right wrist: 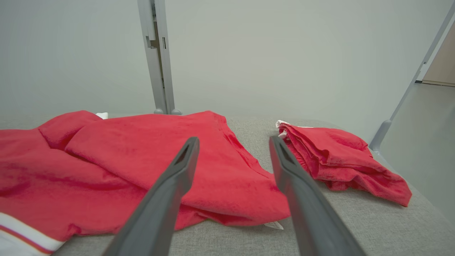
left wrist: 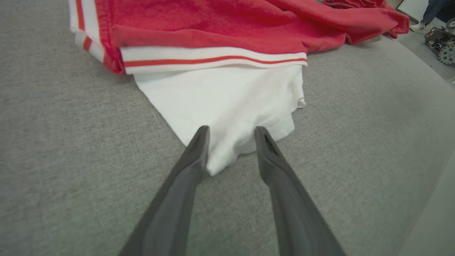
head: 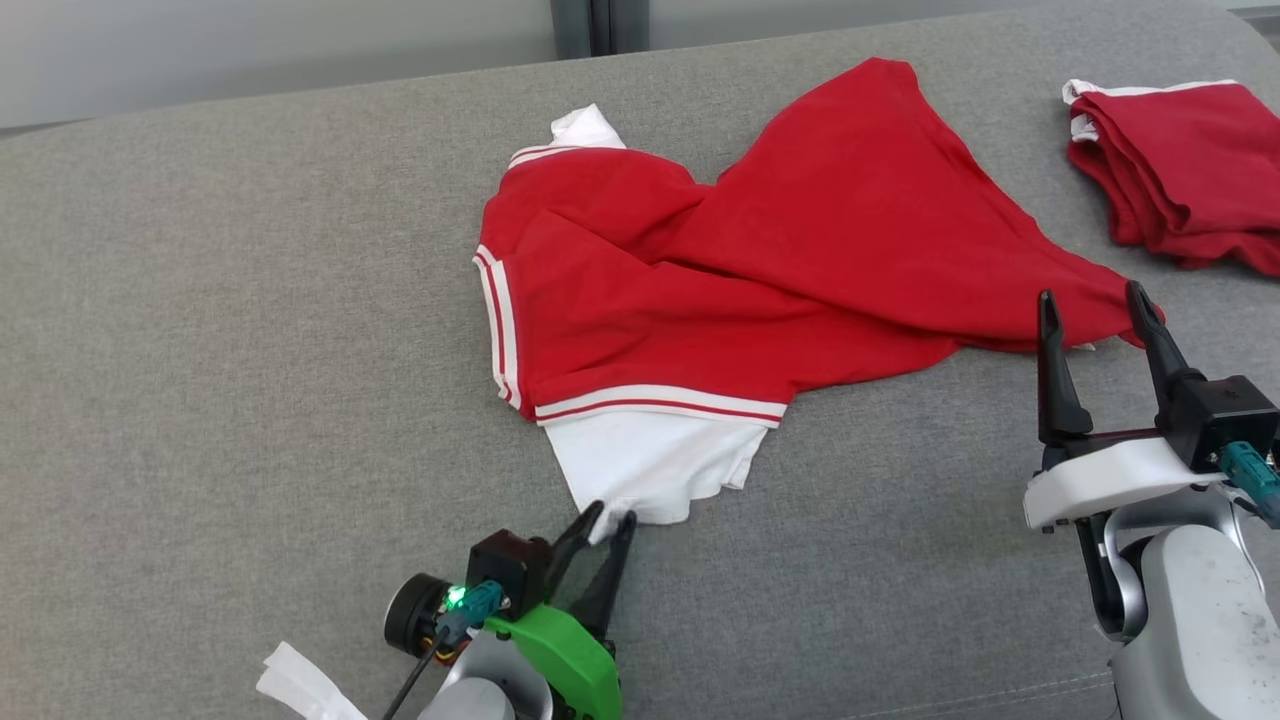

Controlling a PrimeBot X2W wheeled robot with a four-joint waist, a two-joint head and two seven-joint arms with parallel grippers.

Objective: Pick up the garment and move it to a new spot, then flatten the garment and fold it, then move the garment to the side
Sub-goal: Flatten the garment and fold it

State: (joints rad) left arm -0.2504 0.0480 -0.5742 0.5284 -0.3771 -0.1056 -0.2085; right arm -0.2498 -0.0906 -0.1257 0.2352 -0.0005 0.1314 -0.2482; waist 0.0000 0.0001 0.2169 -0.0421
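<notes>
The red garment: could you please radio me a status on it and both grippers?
Left gripper open astride white corner of garment. Right gripper open by its red tip. Garment crumpled, unfolded. Folded red pile lies apart, far right.

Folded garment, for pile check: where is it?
The folded garment lies upper right in head view, on the grey surface, beyond the right end effector.

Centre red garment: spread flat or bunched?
Bunched: the red garment lies twisted with ridged folds across it, a white part sticking out from under its striped band.
</notes>
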